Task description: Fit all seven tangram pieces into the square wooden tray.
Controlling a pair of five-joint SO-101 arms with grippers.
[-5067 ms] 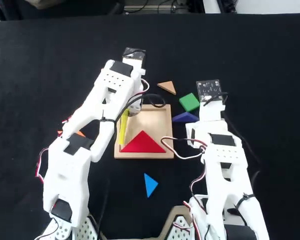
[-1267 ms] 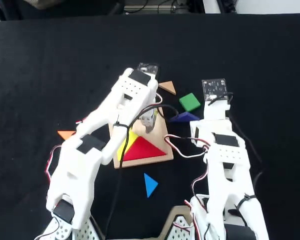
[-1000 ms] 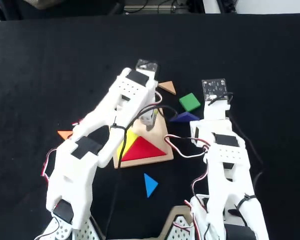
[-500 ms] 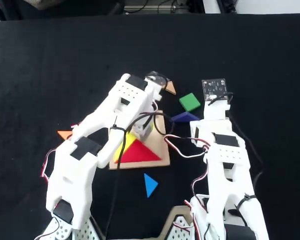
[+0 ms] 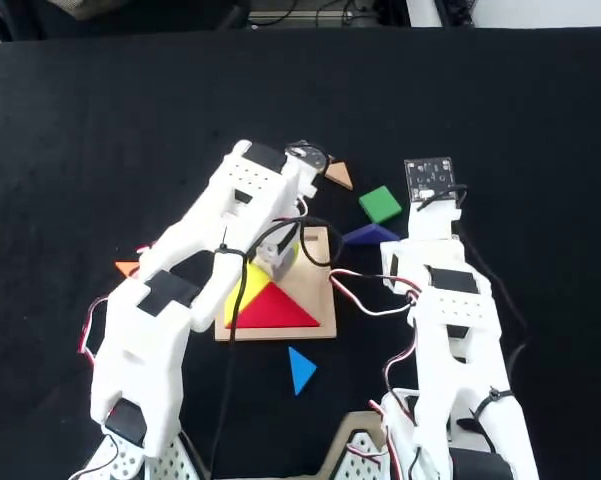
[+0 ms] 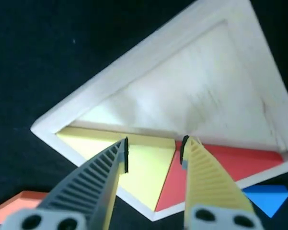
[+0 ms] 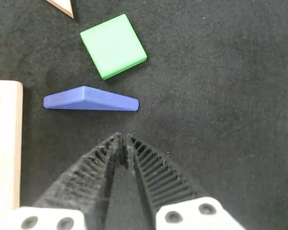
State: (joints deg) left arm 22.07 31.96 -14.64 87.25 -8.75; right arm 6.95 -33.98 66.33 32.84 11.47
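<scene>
The square wooden tray lies at mid-table with a yellow triangle and a red triangle lying inside it. My left gripper hangs over the tray. Its own view shows the left gripper open above the seam between the yellow triangle and the red triangle. My right gripper is shut and empty, just short of a dark blue piece and a green square.
Loose pieces lie on the black cloth around the tray: a blue triangle in front, an orange piece to its left, and a tan triangle, green square and dark blue piece behind and to the right.
The tray has slid left and toward the front and turned squarer to the table edge. My left gripper moved with it over the tray. The right arm has not moved.
</scene>
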